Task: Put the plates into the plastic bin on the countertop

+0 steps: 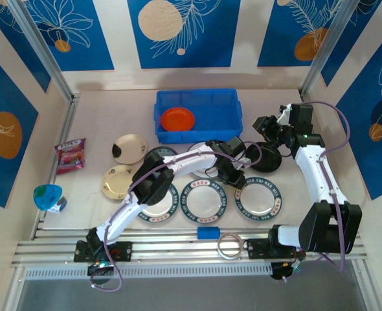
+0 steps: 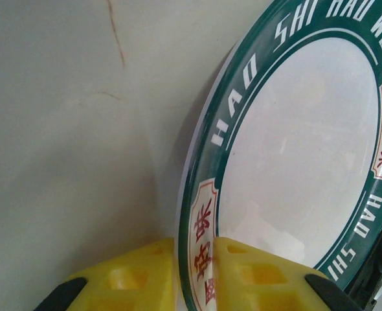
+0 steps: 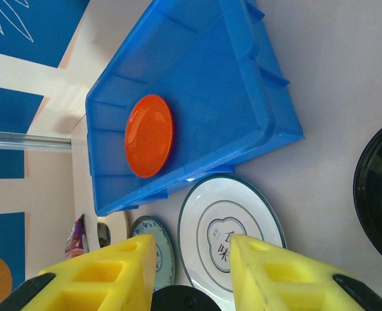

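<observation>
The blue plastic bin (image 1: pixel 197 115) stands at the back of the countertop (image 1: pixel 100 123) with an orange plate (image 1: pixel 178 118) inside. Three green-and-red-rimmed plates (image 1: pixel 259 195) lie in a front row. My left gripper (image 1: pixel 234 175) is down at their far edge. In the left wrist view it (image 2: pixel 194 249) is closing on the rim of a green-rimmed plate (image 2: pixel 294 149), one yellow finger on each side. My right gripper (image 1: pixel 272 129) hovers open above a black plate (image 1: pixel 265 159). Between its fingers (image 3: pixel 192 249) I see a white plate (image 3: pixel 232 236) far below, beside the bin (image 3: pixel 197 78).
Two cream plates (image 1: pixel 129 149) and a dark teal plate (image 1: pixel 160 155) lie left of centre. A pink snack packet (image 1: pixel 70 154) and a blue-green object (image 1: pixel 48 196) sit at the far left. A small blue block (image 1: pixel 208 232) and a tape ring (image 1: pixel 230 246) rest by the front rails.
</observation>
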Controlling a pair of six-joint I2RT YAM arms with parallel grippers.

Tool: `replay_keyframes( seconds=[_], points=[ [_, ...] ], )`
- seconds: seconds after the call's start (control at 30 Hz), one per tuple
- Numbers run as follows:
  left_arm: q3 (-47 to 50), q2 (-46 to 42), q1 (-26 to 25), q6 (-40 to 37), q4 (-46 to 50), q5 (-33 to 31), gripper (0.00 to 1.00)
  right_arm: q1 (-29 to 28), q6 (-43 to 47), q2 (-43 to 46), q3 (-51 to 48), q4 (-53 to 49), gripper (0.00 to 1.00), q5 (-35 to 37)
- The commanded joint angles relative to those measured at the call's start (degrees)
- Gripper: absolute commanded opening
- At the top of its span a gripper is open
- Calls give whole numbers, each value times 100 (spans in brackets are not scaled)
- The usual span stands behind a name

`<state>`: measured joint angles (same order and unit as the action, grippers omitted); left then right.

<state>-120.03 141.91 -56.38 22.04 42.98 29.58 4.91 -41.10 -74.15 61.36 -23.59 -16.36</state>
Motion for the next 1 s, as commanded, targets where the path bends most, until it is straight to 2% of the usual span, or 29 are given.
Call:
replay_keyframes(
  seconds=[0.0,0.13,0.2,0.4,0.57,0.87,0.97],
  points=[
    [-273,218,-57,-77,236,246,22,30,-46,-27,-89,39,36,-174],
    [-346,285,-49,-86,250,302,19,34,-40,-42,-73,48,36,-182],
    [-367,289,-49,-95,254,298,12,37,-39,-40,-55,48,36,-179],
    [-406,252,-32,-117,281,278,0,37,-78,-32,46,39,36,-170],
    [-321,-69,20,-150,280,112,0,114,-57,51,258,-87,36,-47],
    [265,-1342,401,49,88,183,0,252,114,87,1094,-534,37,111],
    [409,-1683,599,72,187,107,0,261,231,81,1284,-601,45,124]
  ],
)
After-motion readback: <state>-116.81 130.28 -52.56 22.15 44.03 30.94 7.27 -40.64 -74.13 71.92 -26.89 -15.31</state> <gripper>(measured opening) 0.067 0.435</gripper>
